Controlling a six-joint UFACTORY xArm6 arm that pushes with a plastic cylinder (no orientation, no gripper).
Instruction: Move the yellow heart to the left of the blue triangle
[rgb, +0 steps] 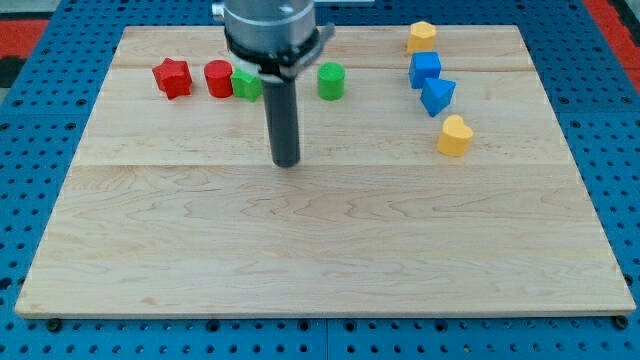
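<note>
The yellow heart (454, 135) lies on the wooden board at the view's right, just below and slightly right of the blue triangle (437, 96). A blue cube (425, 68) sits right above the triangle. My tip (287, 162) rests on the board near the middle, well to the left of the heart and the triangle, touching no block.
A yellow block (421, 36) lies at the top right. A red star (172, 77), a red cylinder (218, 78) and a green block (246, 84) partly hidden behind the rod stand in a row at top left. A green cylinder (331, 80) stands right of the rod.
</note>
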